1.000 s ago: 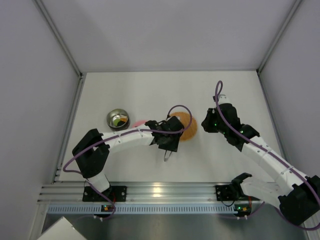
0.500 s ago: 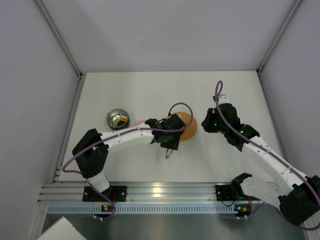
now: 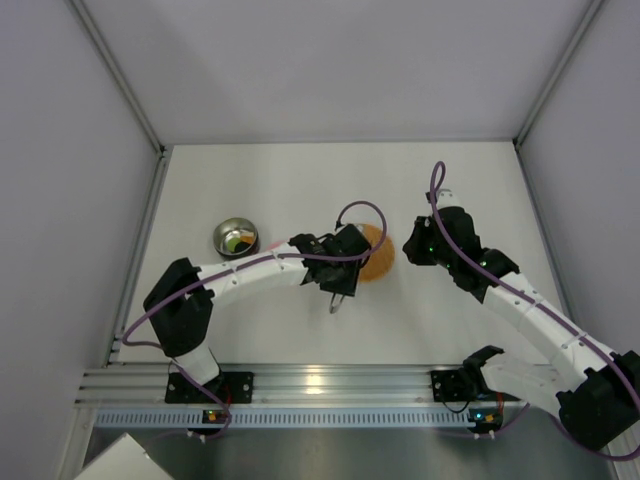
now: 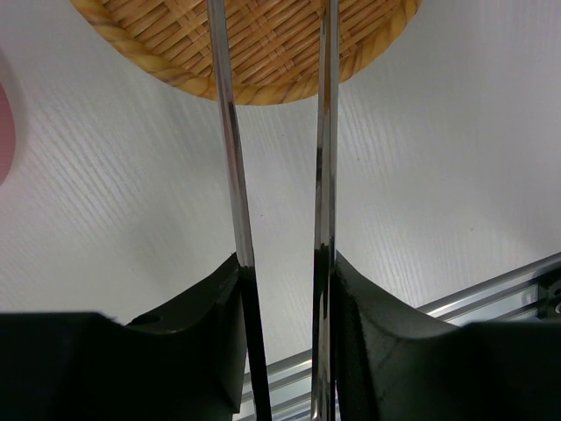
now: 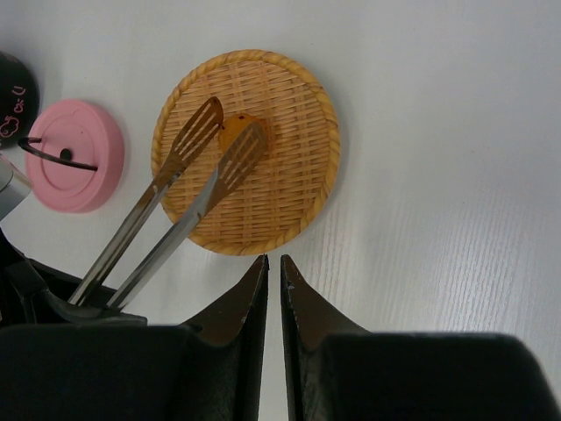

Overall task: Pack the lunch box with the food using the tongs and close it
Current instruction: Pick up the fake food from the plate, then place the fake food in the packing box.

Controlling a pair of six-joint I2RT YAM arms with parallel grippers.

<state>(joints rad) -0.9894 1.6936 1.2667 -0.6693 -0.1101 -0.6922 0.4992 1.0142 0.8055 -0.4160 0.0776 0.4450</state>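
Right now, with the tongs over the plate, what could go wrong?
1. The tongs only flank the orange piece on the woven plate; squeezing may squirt it sideways.
2. The lid lies between the plate and the lunch box; a piece dropped in transit could land on it.

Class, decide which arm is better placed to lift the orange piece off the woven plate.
Left. The left gripper holds the tongs, whose tips flank the orange piece on the woven plate. The right gripper is shut and empty.
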